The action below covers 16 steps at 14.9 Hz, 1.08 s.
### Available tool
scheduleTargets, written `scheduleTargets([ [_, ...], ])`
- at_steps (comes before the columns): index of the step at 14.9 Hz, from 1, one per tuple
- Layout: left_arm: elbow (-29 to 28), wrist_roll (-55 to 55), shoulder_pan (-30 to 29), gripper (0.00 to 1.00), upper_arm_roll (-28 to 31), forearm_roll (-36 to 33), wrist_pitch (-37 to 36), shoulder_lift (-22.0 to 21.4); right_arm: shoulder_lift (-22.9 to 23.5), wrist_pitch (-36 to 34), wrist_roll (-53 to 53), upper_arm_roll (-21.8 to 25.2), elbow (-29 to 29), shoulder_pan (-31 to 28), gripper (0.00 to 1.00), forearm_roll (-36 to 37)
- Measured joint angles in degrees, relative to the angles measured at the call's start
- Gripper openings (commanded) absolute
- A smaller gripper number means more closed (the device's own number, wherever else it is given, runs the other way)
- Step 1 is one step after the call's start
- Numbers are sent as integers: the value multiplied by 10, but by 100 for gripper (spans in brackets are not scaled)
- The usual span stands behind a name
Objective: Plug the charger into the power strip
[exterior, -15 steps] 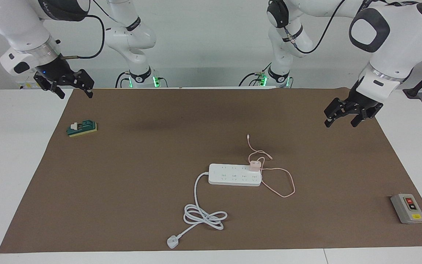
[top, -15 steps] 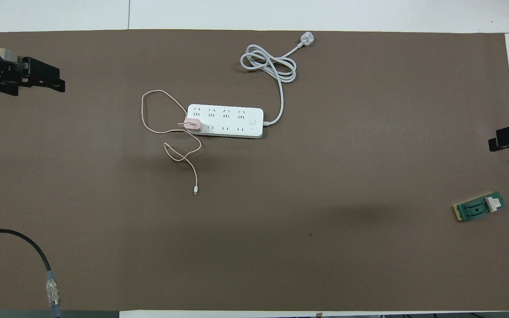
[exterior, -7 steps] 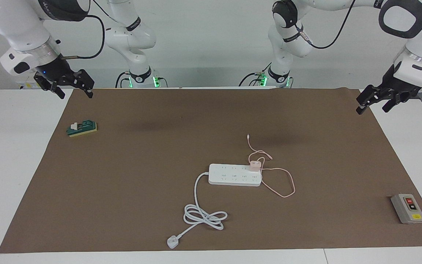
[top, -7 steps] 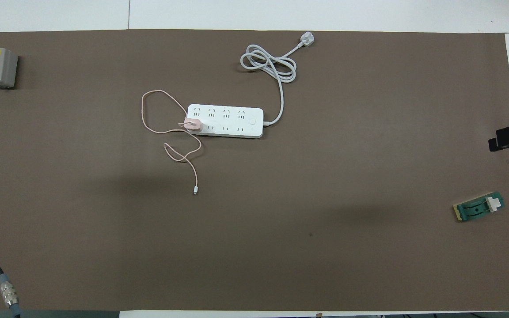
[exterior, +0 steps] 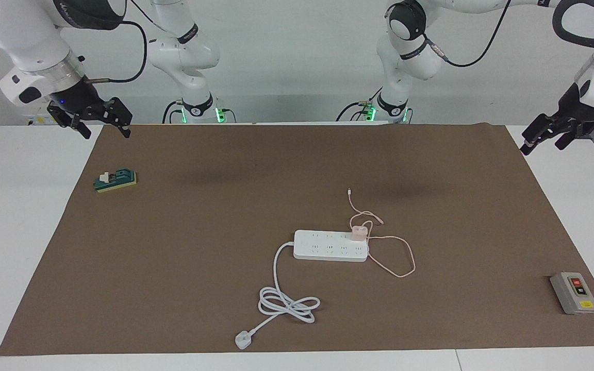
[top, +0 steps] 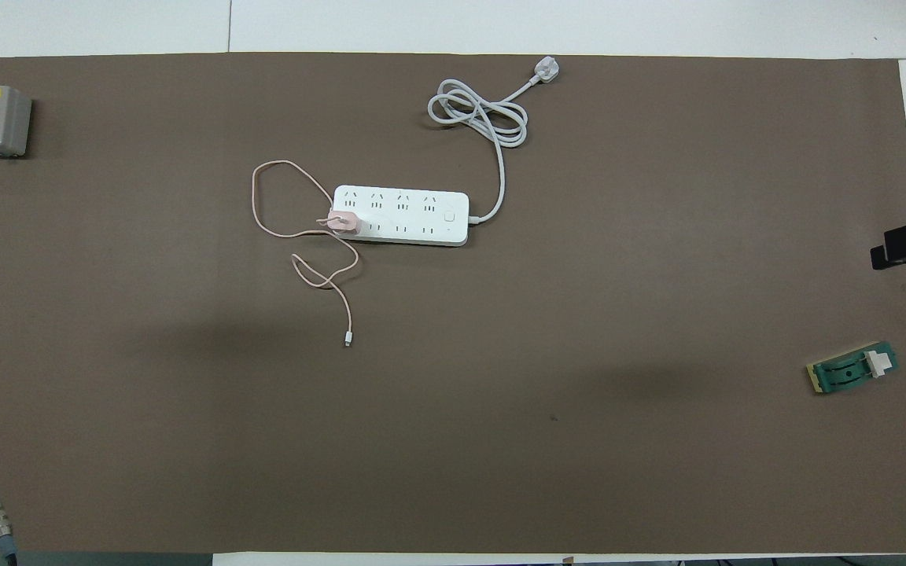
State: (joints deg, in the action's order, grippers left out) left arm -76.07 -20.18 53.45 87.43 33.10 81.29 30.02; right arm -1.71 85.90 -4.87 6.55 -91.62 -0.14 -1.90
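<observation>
The charger (exterior: 358, 233) sits on the end of the power strip (exterior: 331, 246) that lies toward my left arm's end of the tabletop, in the row of outlets nearer to me, and from here it looks seated, so I judge the plugging done or all but done. My left end effector (exterior: 547, 138) hangs empty with its fingers spread, up over the brown mat's (exterior: 173, 257) corner at my left arm's end; my right end effector (exterior: 102, 125) waits, spread and empty too, over the mat's corner at the other end. What could go wrong? I can't see the prongs, so the cube may be only part-way in, and its pink cable (exterior: 395, 257) loops loosely just beside the strip. If I sweep low and snag that loop, I'd expect it to tug the light adapter loose. The strip's thick white cord (exterior: 286, 304) coils farther from me, ending in a loose three-pin plug (exterior: 243, 340). The strip isn't fastened, so a push could slide it. The mat is flat and covers most of the white tabletop (exterior: 18, 232). A grey switch box (exterior: 574, 292) rests near my left arm's end and a small green block (exterior: 115, 180) toward my right. The wall is plain white.
</observation>
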Motion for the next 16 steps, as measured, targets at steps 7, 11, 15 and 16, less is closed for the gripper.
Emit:
scheduleTargets([
  [7, 5, 124, -44, 100, -156, -181, 25, -119, 0, 2, 0, -3, 0, 13, 100, 0],
  [11, 7, 180, -157, 100, -356, -250, 28, -181, 0, 3, 0, -3, 0, 13, 100, 0],
  [15, 8, 234, -310, 100, -599, -312, 28, -214, 0, 3, 0, -3, 0, 13, 100, 0],
  [16, 8, 238, -358, 100, -660, -316, 28, -220, 0, 3, 0, -3, 0, 13, 100, 0],
])
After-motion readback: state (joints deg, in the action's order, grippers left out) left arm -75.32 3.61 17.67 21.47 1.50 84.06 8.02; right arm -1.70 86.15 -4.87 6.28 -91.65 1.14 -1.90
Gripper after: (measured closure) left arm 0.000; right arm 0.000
